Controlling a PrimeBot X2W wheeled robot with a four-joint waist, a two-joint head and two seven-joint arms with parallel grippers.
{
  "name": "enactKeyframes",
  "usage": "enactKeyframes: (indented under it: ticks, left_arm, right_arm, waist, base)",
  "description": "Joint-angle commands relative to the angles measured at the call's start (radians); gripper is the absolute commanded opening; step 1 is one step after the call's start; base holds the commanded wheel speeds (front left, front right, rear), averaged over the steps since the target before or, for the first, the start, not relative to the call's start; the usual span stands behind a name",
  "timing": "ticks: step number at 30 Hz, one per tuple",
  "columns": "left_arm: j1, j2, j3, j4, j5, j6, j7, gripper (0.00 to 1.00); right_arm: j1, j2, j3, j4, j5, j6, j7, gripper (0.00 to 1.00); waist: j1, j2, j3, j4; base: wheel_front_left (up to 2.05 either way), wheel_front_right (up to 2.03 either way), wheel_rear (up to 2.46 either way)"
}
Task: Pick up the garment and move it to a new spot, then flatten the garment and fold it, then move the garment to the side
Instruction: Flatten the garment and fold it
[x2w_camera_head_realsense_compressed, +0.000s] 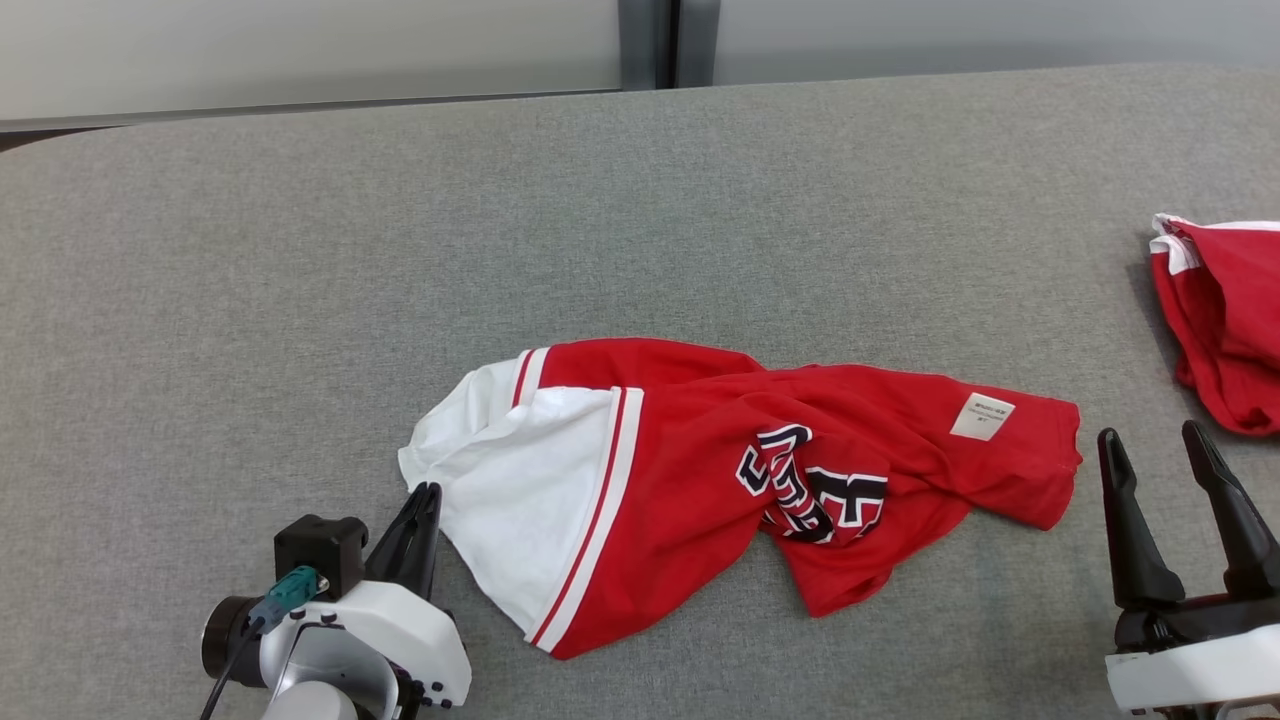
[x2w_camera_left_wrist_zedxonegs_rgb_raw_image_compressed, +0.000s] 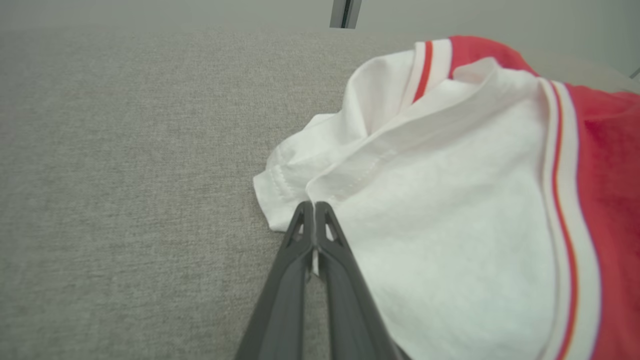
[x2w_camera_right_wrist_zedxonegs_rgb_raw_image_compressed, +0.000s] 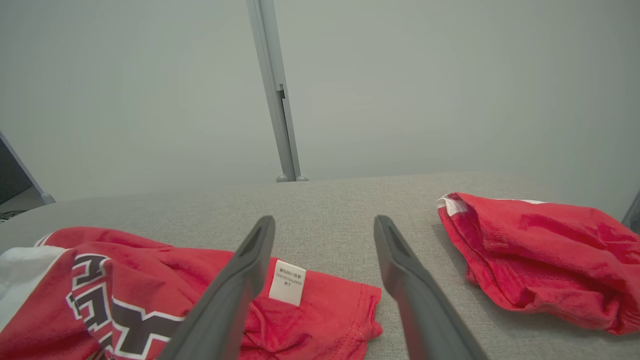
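The garment (x2w_camera_head_realsense_compressed: 700, 470) is a crumpled red shirt with white sleeves, dark lettering and a white label, lying on the grey table at the centre. My left gripper (x2w_camera_head_realsense_compressed: 428, 492) is at the white sleeve's lower left edge. In the left wrist view its fingers (x2w_camera_left_wrist_zedxonegs_rgb_raw_image_compressed: 313, 206) are pressed together on the sleeve hem (x2w_camera_left_wrist_zedxonegs_rgb_raw_image_compressed: 320, 180), with a sliver of white cloth between them. My right gripper (x2w_camera_head_realsense_compressed: 1160, 445) stands open just right of the garment's red hem. In the right wrist view the label (x2w_camera_right_wrist_zedxonegs_rgb_raw_image_compressed: 287, 281) lies by its left finger, and there is nothing between its fingers (x2w_camera_right_wrist_zedxonegs_rgb_raw_image_compressed: 395, 250).
A second red cloth (x2w_camera_head_realsense_compressed: 1225, 320) lies bunched at the table's right edge, also seen as a red heap (x2w_camera_right_wrist_zedxonegs_rgb_raw_image_compressed: 535, 255) in the right wrist view. The grey fabric table (x2w_camera_head_realsense_compressed: 300, 250) stretches bare to the left and back. A pale wall with a post stands behind.
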Motion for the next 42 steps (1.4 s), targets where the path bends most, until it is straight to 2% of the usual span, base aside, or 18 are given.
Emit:
enactKeyframes:
  ticks: [1, 9, 18, 26, 27, 28, 29, 36, 42]
  left_arm:
    - [-0.004, 0.003, 0.0, -0.005, -0.008, -0.002, 0.0, 0.0]
    - [0.004, 0.01, -0.004, -0.027, -0.003, 0.008, -0.004, 0.0]
    - [-0.027, 0.017, -0.012, -0.047, 0.005, 0.017, -0.008, 0.0]
    - [-0.042, 0.015, -0.021, -0.044, 0.007, 0.019, -0.016, 0.0]
    - [-0.042, 0.015, -0.022, -0.045, 0.007, 0.02, -0.018, 0.0]
    - [-0.042, 0.016, -0.022, -0.046, 0.007, 0.021, -0.019, 0.0]
    - [-0.044, 0.015, -0.023, -0.047, 0.007, 0.02, -0.024, 0.0]
    - [-0.057, 0.02, -0.011, -0.077, 0.026, 0.044, -0.089, 0.0]
    - [-0.072, 0.034, 0.003, -0.166, 0.056, 0.067, -0.153, 0.0]
  right_arm:
    - [0.002, 0.0, -0.01, 0.01, 0.008, -0.001, 0.0, 1.0]
    - [0.042, -0.013, -0.045, 0.145, 0.042, -0.001, 0.045, 1.0]
    - [-0.051, -0.029, 0.037, 0.283, 0.138, -0.001, 0.065, 1.0]
    - [-0.118, -0.061, 0.097, 0.336, 0.179, -0.001, 0.068, 0.99]
    - [-0.125, -0.064, 0.103, 0.339, 0.186, -0.001, 0.067, 0.58]
    - [-0.132, -0.068, 0.109, 0.341, 0.189, -0.001, 0.067, 0.42]
    - [-0.146, -0.077, 0.122, 0.343, 0.194, -0.001, 0.061, 0.0]
    - [-0.147, -0.106, 0.11, 0.316, 0.15, -0.001, 0.017, 0.0]
    - [-0.161, -0.119, 0.055, 0.227, 0.103, -0.001, 0.02, 0.0]
  waist:
    - [0.0, 0.0, 0.0, 0.003]
    - [0.0, 0.0, 0.011, 0.014]
    - [0.0, 0.0, 0.051, 0.023]
    - [0.0, 0.0, 0.066, 0.032]
    - [0.0, 0.0, 0.067, 0.032]
    - [0.0, 0.0, 0.069, 0.031]
    - [0.0, 0.0, 0.071, 0.031]
    - [0.0, 0.0, 0.059, 0.036]
    - [0.0, 0.0, 0.029, 0.036]
  base:
    - [0.0, 0.0, 0.0]
    - [0.0, 0.0, 0.0]
    - [0.0, 0.0, 0.0]
    - [0.0, 0.0, 0.0]
    - [0.0, 0.0, 0.0]
    - [0.0, 0.0, 0.0]
    - [0.0, 0.0, 0.0]
    - [0.0, 0.0, 0.0]
    - [0.0, 0.0, 0.0]
